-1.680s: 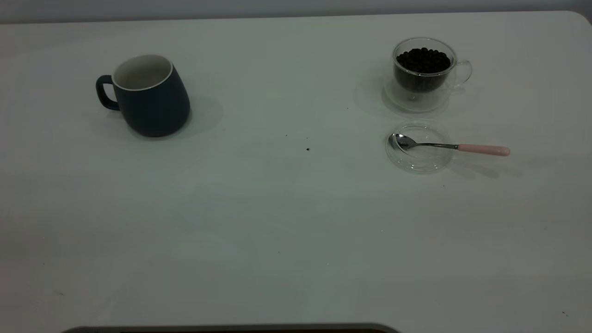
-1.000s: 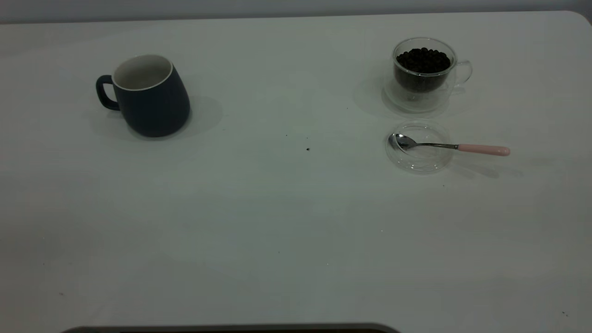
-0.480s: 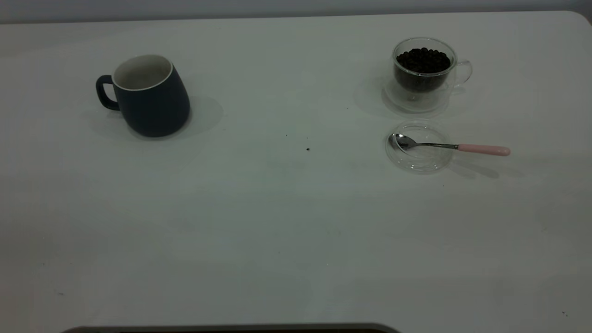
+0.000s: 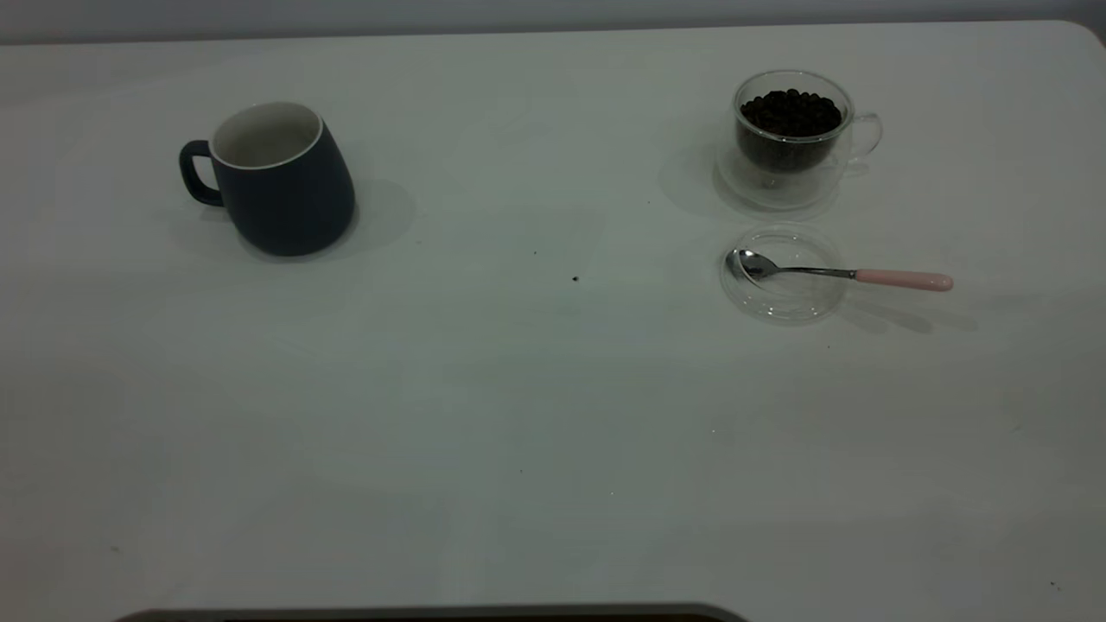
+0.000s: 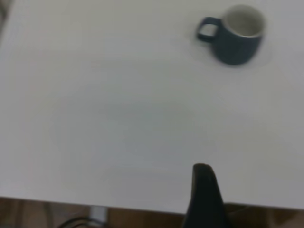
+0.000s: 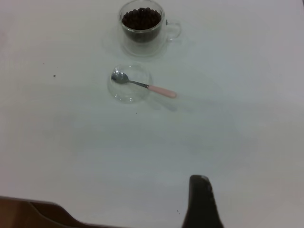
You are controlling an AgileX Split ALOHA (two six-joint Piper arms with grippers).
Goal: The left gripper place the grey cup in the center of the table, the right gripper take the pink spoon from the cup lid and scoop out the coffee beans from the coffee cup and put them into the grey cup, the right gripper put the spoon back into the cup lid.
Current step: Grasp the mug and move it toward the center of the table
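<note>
The grey cup (image 4: 278, 180) stands upright at the table's far left, handle pointing left, empty inside; the left wrist view shows this grey cup (image 5: 236, 34) far from my left gripper (image 5: 203, 190), of which only a dark tip shows. The coffee cup (image 4: 791, 138) holds the coffee beans (image 4: 791, 111) at the far right. In front of it lies the cup lid (image 4: 784, 275) with the pink spoon (image 4: 842, 274), bowl in the lid, handle sticking out to the right. My right gripper (image 6: 202, 199) hangs well short of that spoon (image 6: 145, 86). Neither arm appears in the exterior view.
The white table (image 4: 518, 389) carries a few tiny dark specks (image 4: 575, 278) near its middle. Its near edge (image 5: 118, 202) and brown floor show in the left wrist view. A dark curved rim (image 4: 432, 613) runs along the front.
</note>
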